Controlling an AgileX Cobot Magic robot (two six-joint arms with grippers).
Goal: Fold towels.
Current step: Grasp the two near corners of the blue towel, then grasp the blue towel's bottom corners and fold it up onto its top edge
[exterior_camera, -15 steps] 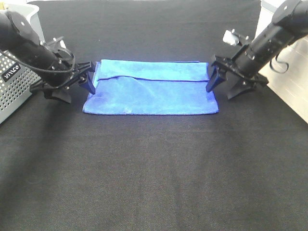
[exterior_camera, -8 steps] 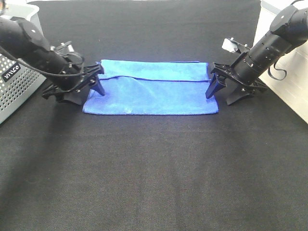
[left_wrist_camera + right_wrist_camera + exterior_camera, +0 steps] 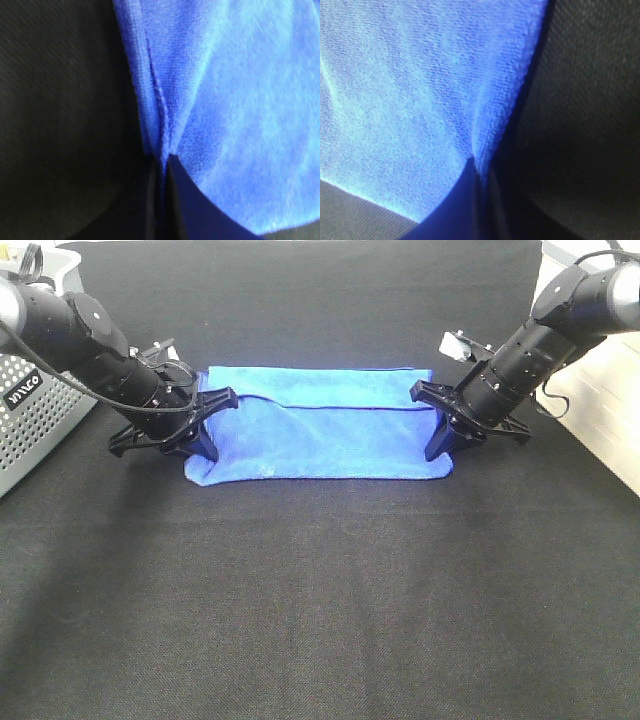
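A blue towel (image 3: 320, 435), folded into a long strip, lies on the black tablecloth (image 3: 320, 590) at the back middle. My left gripper (image 3: 205, 430) is at the towel's left short edge, near the front corner. The left wrist view shows its jaws shut (image 3: 164, 170) on the towel's edge (image 3: 240, 100), which puckers into a ridge. My right gripper (image 3: 440, 438) is at the towel's right short edge. The right wrist view shows its jaws shut (image 3: 480, 172) on that edge of the towel (image 3: 410, 90).
A grey perforated basket (image 3: 30, 420) stands at the left edge of the table, behind my left arm. A pale surface (image 3: 600, 430) borders the table on the right. Black cloth stretches in front of the towel.
Both grippers moved inward from beside the towel onto its short edges and shut on them. The towel's left edge has been pushed in and bunched a little.
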